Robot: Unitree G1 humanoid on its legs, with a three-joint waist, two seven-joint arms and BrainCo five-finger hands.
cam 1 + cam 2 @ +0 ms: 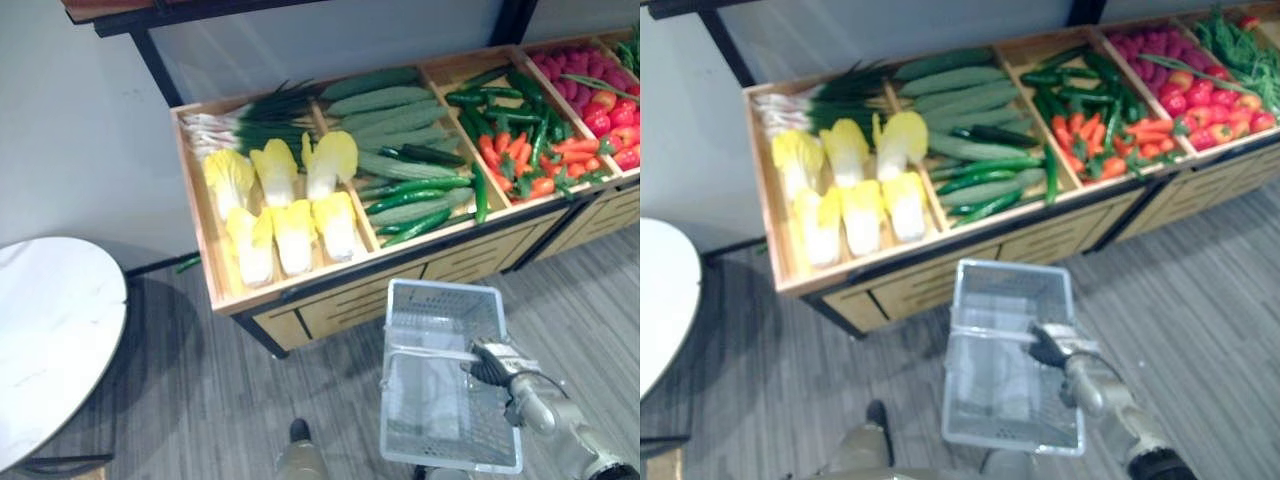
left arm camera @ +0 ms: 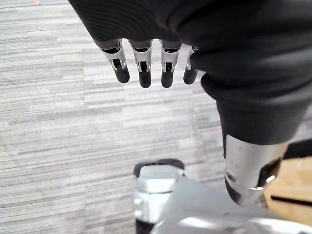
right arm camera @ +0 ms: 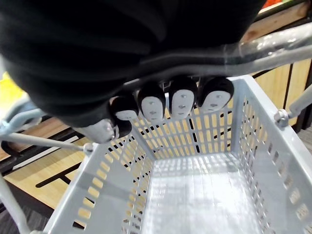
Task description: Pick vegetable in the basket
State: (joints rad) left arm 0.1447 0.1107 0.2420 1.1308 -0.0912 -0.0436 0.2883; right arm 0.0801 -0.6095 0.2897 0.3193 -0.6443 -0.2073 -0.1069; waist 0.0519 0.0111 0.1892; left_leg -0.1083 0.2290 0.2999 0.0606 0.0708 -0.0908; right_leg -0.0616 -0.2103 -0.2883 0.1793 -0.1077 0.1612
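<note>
A grey plastic basket [image 1: 440, 292] hangs in front of the wooden produce stand [image 1: 330, 290], and its inside [image 3: 204, 195] is bare. My right hand [image 1: 490, 365] is shut on the basket's handle [image 3: 273, 41], with the fingers [image 3: 168, 105] curled under it. The stand holds yellow cabbages [image 1: 290, 205], scallions [image 1: 250, 118], pale and dark cucumbers [image 1: 395, 125], green peppers and carrots [image 1: 520, 150] and red vegetables [image 1: 600, 90]. My left hand [image 2: 141, 58] hangs over the grey floor with its fingers straight and nothing in it.
A round white table [image 1: 50, 330] stands at the left, close to the stand's left end. Grey striped floor [image 1: 200, 400] lies between the table, the stand and the basket. A dark shelf frame [image 1: 150, 50] rises behind the stand.
</note>
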